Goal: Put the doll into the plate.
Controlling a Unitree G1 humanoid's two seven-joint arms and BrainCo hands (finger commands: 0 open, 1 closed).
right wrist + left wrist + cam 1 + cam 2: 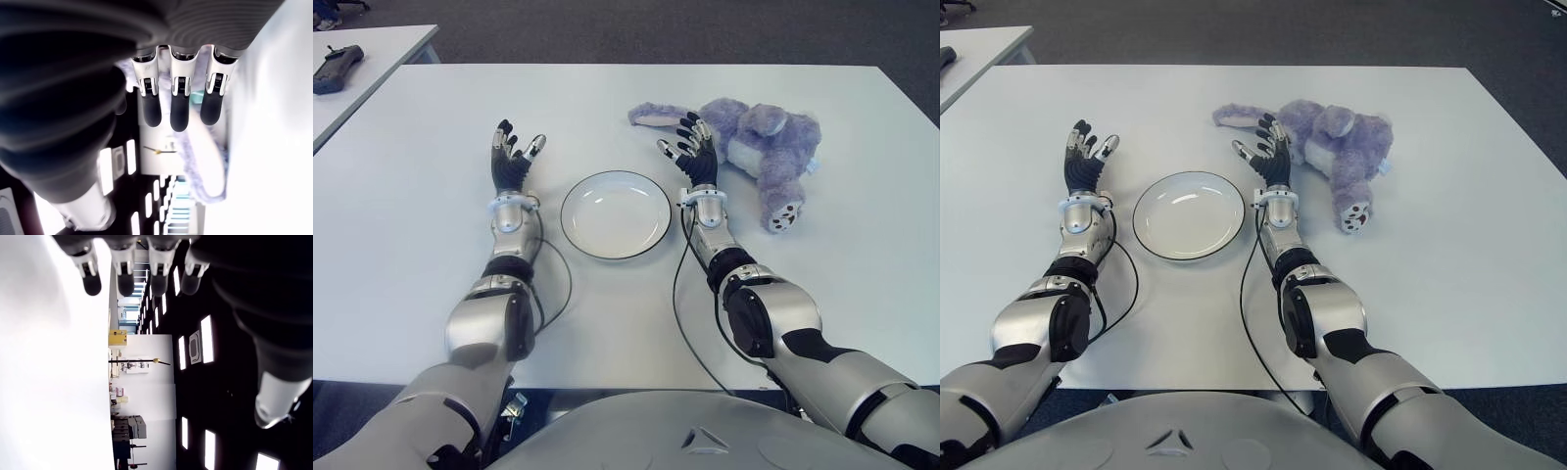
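1 purple plush doll (754,147) lies on the white table (411,215), right of the empty plate (616,214). My right hand (693,157) sits just beside it, fingers spread, holding nothing; my left hand (512,162) is spread too, left of the plate. I'd worry the floppy limbs snag or spill over the rim. Whether fingertips touch fur, I can't tell.

Head stereo pair looks down at table (401,245); wrist cameras hug fingers (179,105).

Purple plush doll (754,145) lies (sprawled) right of empty white plate (616,214).
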